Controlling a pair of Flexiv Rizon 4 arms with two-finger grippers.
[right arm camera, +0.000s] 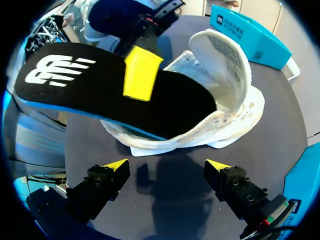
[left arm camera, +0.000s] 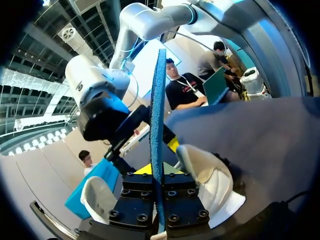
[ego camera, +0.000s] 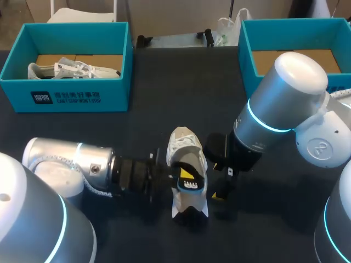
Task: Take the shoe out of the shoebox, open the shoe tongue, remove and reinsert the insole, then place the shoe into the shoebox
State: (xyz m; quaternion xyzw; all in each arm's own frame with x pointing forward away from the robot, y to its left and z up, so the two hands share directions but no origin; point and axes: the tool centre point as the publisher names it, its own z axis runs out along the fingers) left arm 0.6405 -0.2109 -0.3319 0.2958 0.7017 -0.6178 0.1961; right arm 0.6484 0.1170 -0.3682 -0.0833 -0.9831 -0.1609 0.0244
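So the white shoe (ego camera: 184, 143) is out on the dark table (ego camera: 164, 120), roughly mid-table on the near side, not in either box. The left gripper (left arm camera: 159, 182) comes in from the left and is clamped tight on the insole (ego camera: 192, 183). From its wrist view you see the insole edge-on, pinched between the two fingers. One end of the insole sits down in the shoe's opening, and the logo end sticks out. The right gripper (right arm camera: 167, 167) is just right of the shoe, fingers spread wide with nothing between them, and the shoe and insole lie ahead of it. The teal shoebox (ego camera: 66, 98) at the far left has another white shoe (ego camera: 71, 70) lying in it. A second teal box (ego camera: 249, 66) sits at the far right, partly hidden behind the right arm.
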